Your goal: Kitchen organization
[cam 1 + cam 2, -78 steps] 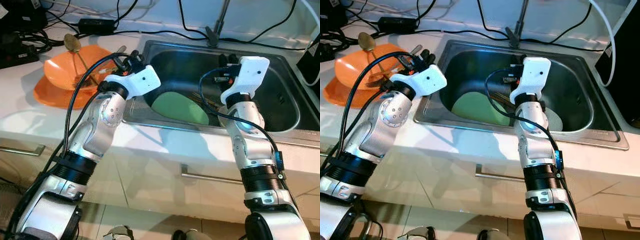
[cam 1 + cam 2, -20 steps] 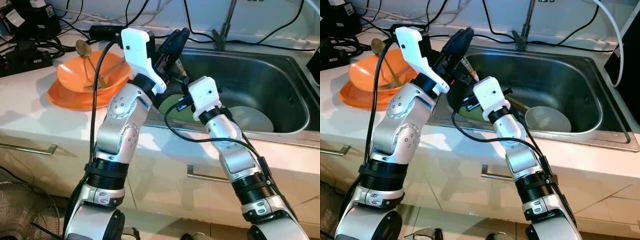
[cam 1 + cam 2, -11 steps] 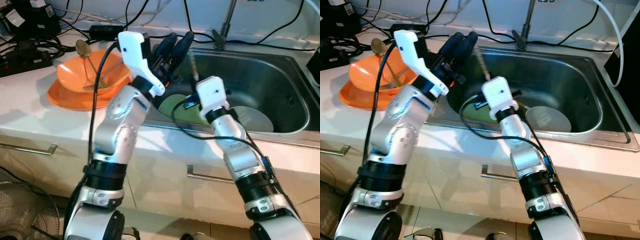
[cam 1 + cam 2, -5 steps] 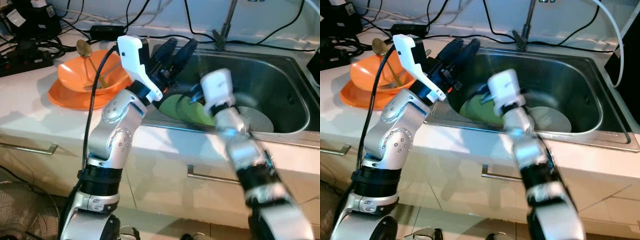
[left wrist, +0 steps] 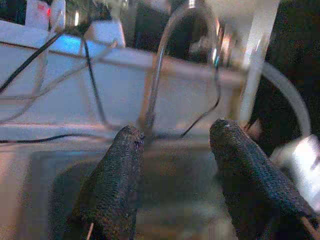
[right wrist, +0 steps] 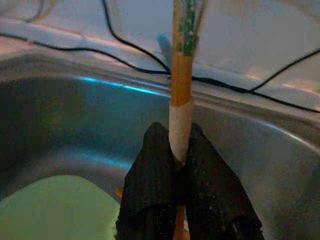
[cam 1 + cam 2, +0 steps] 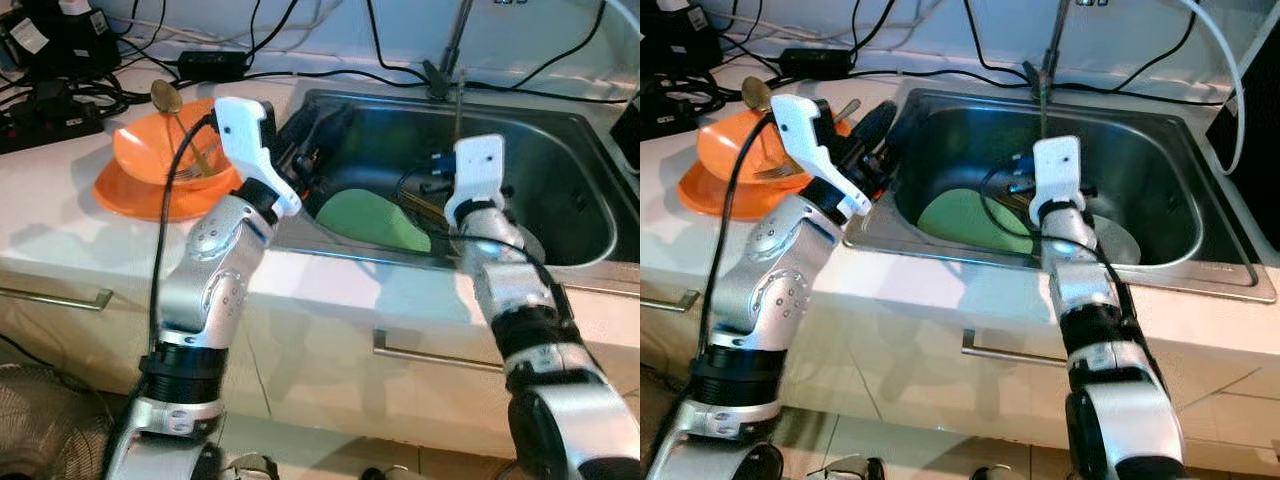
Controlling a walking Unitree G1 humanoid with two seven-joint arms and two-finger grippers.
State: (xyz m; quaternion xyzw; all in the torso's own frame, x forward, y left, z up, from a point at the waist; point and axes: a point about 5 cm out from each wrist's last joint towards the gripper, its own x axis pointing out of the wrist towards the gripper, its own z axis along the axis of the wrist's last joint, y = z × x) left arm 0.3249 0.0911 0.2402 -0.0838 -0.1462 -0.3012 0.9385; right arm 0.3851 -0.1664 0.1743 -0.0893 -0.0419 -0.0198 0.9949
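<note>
Setting: white tabletop [image 7: 60, 215] with a steel sink [image 7: 575, 150] set into it, cables strung along the back edge.
Held thing: a chopstick [image 6: 181, 75] is pinched between the pressed-together fingers of the right claw [image 6: 182, 170], above the sink's middle.
Long axis: the chopstick is stood nearly upright, its upper end seen close in front of the tap [image 7: 1052, 45].
Left claw: the left claw [image 5: 175, 170] is spread and carries nothing; it is poised over the sink's left rim, aimed toward the tap.
Key relation: the orange bowl [image 7: 170, 155], holding a spoon [image 7: 165, 100] and a fork, lies at the tabletop's left end, well apart from the right claw and just beside the left arm; a hand-over to the nearer left claw is judged likely.
In the sink: a green plate [image 7: 375, 220] and a pale plate [image 7: 1120, 240].
Hidden: a middle stretch of the chopstick is covered by the fingers; whether one stick or two are held cannot be told.
</note>
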